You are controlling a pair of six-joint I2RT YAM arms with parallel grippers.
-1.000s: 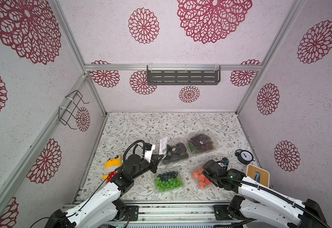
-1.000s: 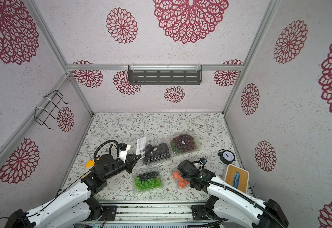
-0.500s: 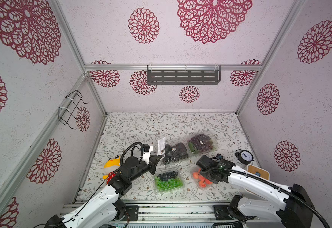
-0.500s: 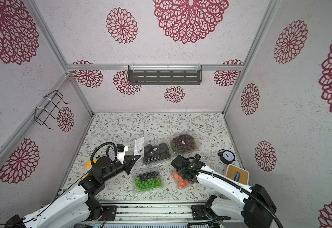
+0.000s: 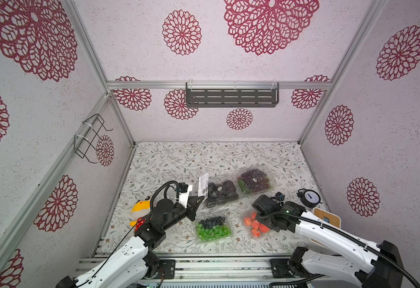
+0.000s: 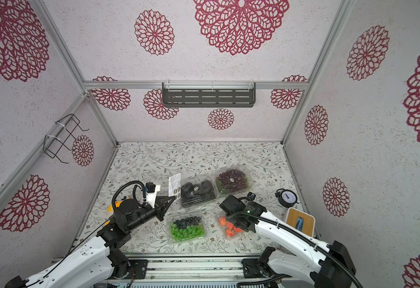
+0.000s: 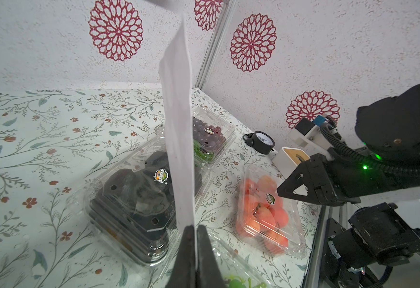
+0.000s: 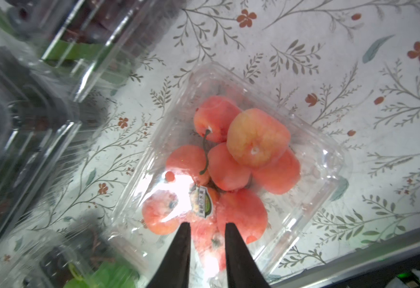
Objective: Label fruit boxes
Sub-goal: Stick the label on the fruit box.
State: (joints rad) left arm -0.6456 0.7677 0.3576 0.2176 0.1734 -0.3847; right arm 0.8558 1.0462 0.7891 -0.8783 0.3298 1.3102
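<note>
**Bare box sits between my two arms, left of the right claw**

The green-and-blue fruit box (image 5: 214, 240) lies flat near the front edge of the tabletop (image 5: 204, 157), with its long axis running across from arm to arm. I can find no round sticker on its lid (the other three boxes each show one). It sits just beside the orange-red fruit box (image 8: 328, 159), on that box's left.

My right claw (image 8: 207, 224) hangs directly over the orange-red lid. Its jaws stand a narrow gap apart with nothing between them, tips just short of the sticker (image 8: 201, 203) there. So the bare box is a short sideways hop leftward.

My left claw (image 7: 195, 227) is pinched together on the lower edge of the sticker sheet (image 7: 179, 124). It holds the sheet upright at the left end of the black fruit box (image 5: 231, 202).

I judge the right arm the one free to fetch a label. There is open tabletop behind the boxes, but the front rail and the gauge (image 5: 307, 198) crowd that arm.
</note>
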